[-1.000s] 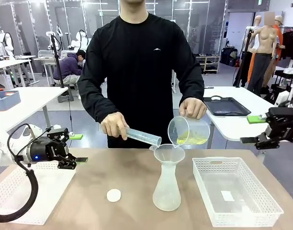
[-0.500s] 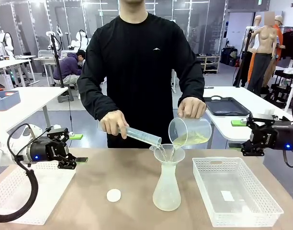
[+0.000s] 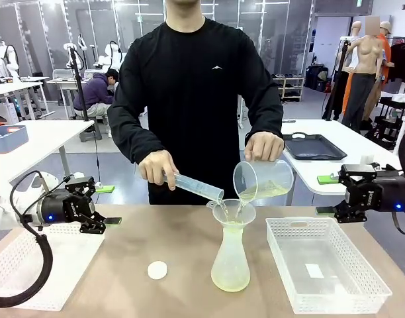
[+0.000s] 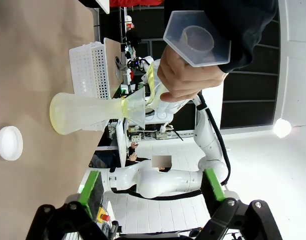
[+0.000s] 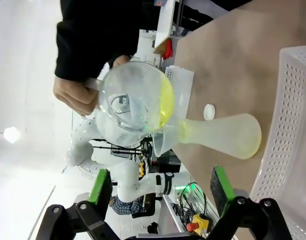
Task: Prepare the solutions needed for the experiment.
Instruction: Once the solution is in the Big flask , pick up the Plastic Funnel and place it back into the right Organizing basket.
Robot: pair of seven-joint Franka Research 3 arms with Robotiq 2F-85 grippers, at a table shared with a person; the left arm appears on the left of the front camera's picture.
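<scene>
While the person pours, you can see the solutions (image 3: 263, 193): a thin, pale yellow-green liquid lying in the lowered side of a tilted, clear round plastic beaker (image 3: 259, 173). It runs into a translucent funnel (image 3: 233, 212), and more of it pools in the wide bottom of the frosted conical flask (image 3: 229, 255) that carries the funnel. One hand (image 3: 263, 146) grips the beaker's handle from above. The other hand (image 3: 157, 169) tips a slim, clear cylinder (image 3: 198, 187) mouth-down over the same funnel.

The flask stands upright on a matte brown worktop (image 3: 156, 232), between a small white round cap (image 3: 157, 269) and a white perforated plastic basket (image 3: 351, 291). A second, flatter basket (image 3: 30, 278) lies at the worktop's left edge. Behind the person is an open hall with white tables, one of them bearing a black tray (image 3: 313, 147).

Your left gripper (image 3: 108, 205) hangs over the flatter basket's far corner, fingers pointing toward the middle, jaws spread with nothing between them. Your right gripper (image 3: 325, 195) hangs beyond the other basket's far right corner, aimed at the pouring, jaws likewise spread and empty.
</scene>
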